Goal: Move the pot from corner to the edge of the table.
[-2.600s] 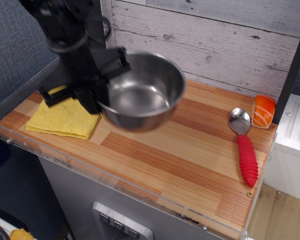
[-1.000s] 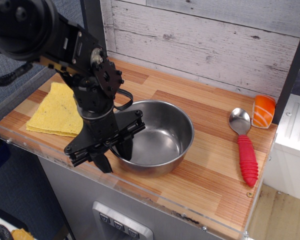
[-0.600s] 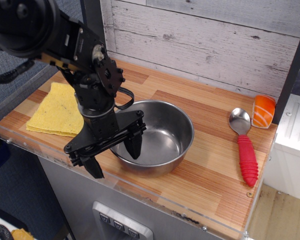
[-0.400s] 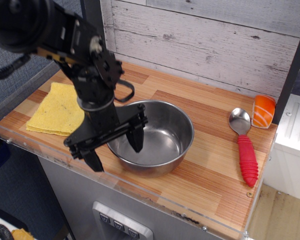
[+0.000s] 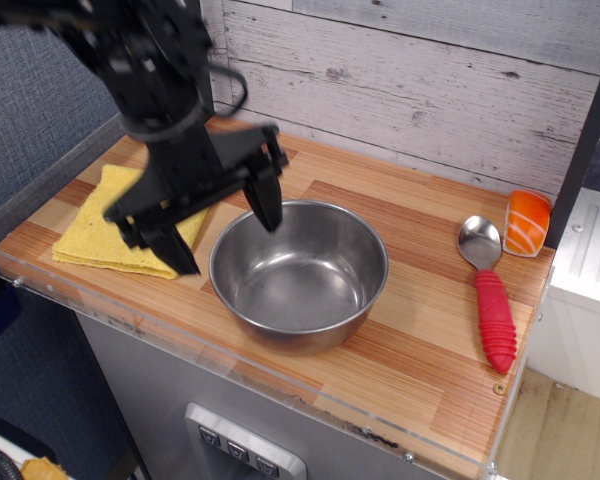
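Note:
The shiny steel pot stands upright on the striped wooden table, close to its front edge, left of centre. My gripper is open and empty, raised above the pot's left rim. One finger hangs over the pot's back-left rim, the other is over the yellow cloth side. Nothing is held.
A folded yellow cloth lies at the table's left end. A steel spoon with a red ribbed handle and an orange sushi-like piece lie at the right end. A whitewashed plank wall runs behind. A clear acrylic rim borders the front.
The pot was carried down from the air and set near the front edge. The gripper then opened, let go of the rim, and has risen up and back.

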Tool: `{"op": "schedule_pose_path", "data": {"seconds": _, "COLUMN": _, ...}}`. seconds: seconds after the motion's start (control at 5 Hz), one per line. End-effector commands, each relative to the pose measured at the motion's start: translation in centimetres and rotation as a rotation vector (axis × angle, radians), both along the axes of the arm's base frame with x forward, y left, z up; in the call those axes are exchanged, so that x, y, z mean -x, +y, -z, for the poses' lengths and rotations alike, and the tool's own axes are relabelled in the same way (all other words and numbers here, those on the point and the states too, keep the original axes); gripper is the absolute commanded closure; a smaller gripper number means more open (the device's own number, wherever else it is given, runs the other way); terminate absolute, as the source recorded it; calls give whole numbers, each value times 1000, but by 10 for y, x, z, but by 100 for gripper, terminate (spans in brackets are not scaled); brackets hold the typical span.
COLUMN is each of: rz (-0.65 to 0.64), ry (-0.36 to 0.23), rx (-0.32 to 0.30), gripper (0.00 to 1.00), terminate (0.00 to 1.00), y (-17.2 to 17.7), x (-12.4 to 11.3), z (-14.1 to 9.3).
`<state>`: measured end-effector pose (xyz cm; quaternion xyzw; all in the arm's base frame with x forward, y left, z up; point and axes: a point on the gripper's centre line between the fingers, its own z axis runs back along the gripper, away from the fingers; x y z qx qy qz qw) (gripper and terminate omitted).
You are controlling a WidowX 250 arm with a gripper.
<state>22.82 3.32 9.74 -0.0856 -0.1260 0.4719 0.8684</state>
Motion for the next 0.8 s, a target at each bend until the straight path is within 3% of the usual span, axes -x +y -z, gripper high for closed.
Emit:
{"op": "schedule_pose_path", "data": {"seconds": 0.0, "rz": 3, "ry": -85, "rx": -43, "gripper": 0, "terminate": 0, "y": 21, "x": 17, "z": -54}}
{"op": "schedule_pose_path", "data": {"seconds": 0.4, "rz": 3, "ry": -85, "rx": -43, "gripper": 0, "terminate": 0, "y": 21, "x": 17, "z": -54}}
{"op": "schedule_pose_path", "data": {"seconds": 0.6, "rz": 3, "ry": -85, "rx": -43, "gripper": 0, "terminate": 100, "y": 21, "x": 17, "z": -54}}
